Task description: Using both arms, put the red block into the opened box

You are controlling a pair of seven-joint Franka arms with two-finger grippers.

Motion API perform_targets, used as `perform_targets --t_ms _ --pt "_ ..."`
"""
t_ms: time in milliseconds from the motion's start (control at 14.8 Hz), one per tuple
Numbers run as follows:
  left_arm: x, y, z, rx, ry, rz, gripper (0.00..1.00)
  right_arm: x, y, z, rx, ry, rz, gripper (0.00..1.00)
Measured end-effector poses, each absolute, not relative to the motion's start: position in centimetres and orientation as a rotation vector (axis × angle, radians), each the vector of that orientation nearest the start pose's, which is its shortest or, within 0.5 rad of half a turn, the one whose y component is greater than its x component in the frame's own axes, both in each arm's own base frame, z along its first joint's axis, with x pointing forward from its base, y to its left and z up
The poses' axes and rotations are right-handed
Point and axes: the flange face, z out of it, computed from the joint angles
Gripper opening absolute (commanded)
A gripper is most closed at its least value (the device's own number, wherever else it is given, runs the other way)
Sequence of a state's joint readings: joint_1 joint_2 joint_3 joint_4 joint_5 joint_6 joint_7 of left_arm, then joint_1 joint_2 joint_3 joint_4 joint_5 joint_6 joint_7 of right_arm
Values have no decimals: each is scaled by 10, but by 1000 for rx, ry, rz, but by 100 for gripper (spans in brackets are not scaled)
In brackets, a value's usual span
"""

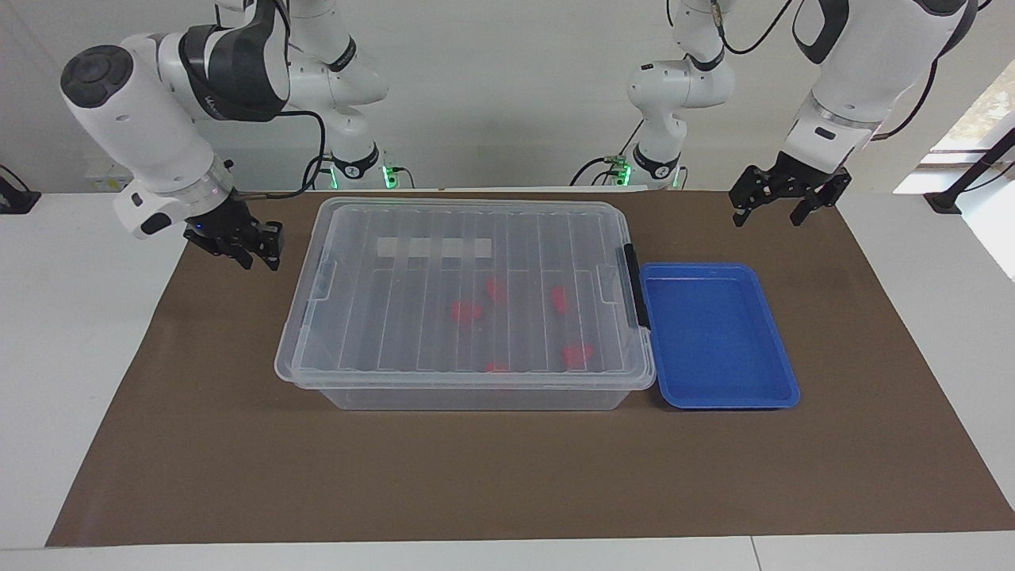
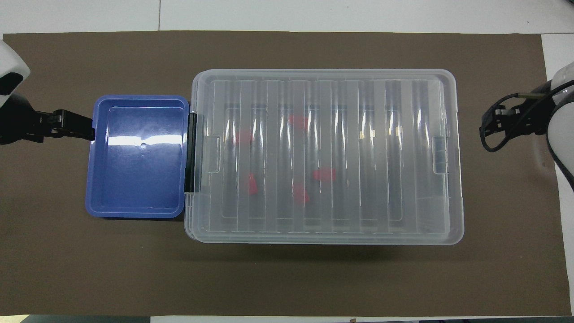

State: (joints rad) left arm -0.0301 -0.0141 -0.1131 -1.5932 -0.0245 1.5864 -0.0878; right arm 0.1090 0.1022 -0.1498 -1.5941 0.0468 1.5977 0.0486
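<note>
The box (image 1: pixel 476 396) (image 2: pixel 453 157), a large clear bin, stands mid-table with its ribbed lid (image 1: pixel 412 262) lying flat on it. Several red blocks (image 1: pixel 465 311) (image 2: pixel 323 174) show blurred through the lid, scattered on the box floor. My right gripper (image 1: pixel 259 255) (image 2: pixel 489 128) hangs over the brown mat just off the box's end toward the right arm's side. It is clear of the lid, open, with nothing between its fingers. My left gripper (image 1: pixel 767 216) (image 2: pixel 85 130) waits open and empty over the mat beside the blue tray.
A shallow blue tray (image 1: pixel 718 333) (image 2: pixel 139 157) with nothing in it sits against the box's black clip handle (image 1: pixel 632 285), toward the left arm's end. A brown mat (image 1: pixel 476 476) covers the table under everything.
</note>
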Motion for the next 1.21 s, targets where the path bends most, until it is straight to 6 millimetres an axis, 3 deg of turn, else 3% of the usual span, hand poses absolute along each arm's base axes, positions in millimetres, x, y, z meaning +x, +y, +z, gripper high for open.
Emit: perform_targets --t_ms 539,1213 --pt "545 -82 623 -3164 87 -7 100 552 -17 603 -3110 134 119 100" --pt "545 -82 623 -3164 87 -6 100 544 -25 614 -3135 146 107 100"
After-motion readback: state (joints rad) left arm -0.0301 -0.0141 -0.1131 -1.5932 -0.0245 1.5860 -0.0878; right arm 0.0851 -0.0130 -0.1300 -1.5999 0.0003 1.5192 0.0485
